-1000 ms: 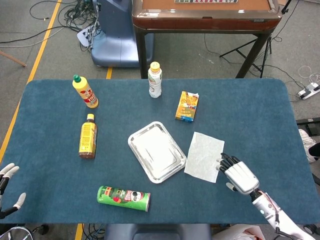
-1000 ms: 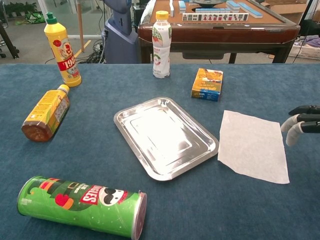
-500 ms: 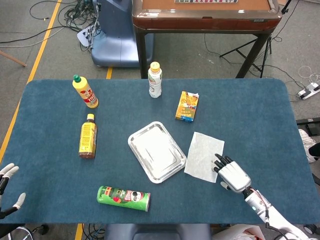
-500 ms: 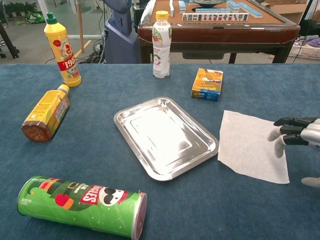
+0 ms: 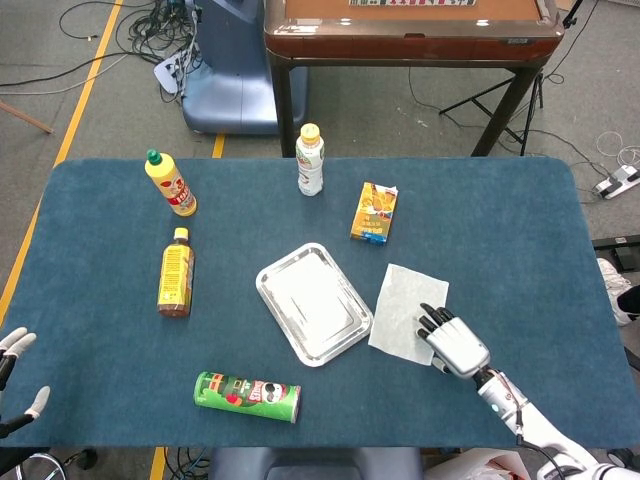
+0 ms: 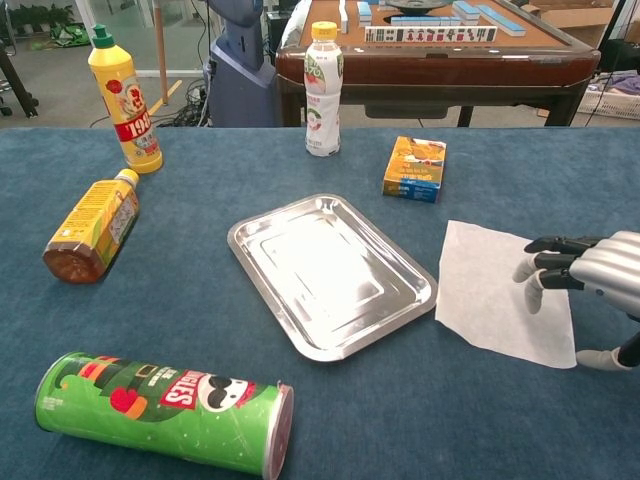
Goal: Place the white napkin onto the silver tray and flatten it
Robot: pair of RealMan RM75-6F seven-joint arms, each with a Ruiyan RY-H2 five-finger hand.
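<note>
Head view: white napkin (image 5: 406, 312) flat on the blue table (image 5: 500, 230), just right of the silver tray (image 5: 313, 302), near edge beside the tray rim, not on it. Right hand (image 5: 452, 343) over the napkin's near right corner, fingers extended and slightly apart toward the sheet, holding nothing; contact with the paper not clear. Chest view: same right hand (image 6: 590, 275) at the frame's right edge, dark fingers (image 6: 540, 262) above the napkin's (image 6: 500, 290) right border, thumb lower and apart. Silver tray (image 6: 330, 270) bare and angled. Left hand (image 5: 14, 375) low at the far left edge in the head view, fingers spread, holding nothing, well apart from everything. Elsewhere on the table: green chip can (image 5: 247, 396) on its side near the front, brown bottle (image 5: 176, 272) lying flat, yellow bottle (image 5: 170, 183) and white bottle (image 5: 310, 160) upright, orange box (image 5: 374, 212) beyond the napkin.
</note>
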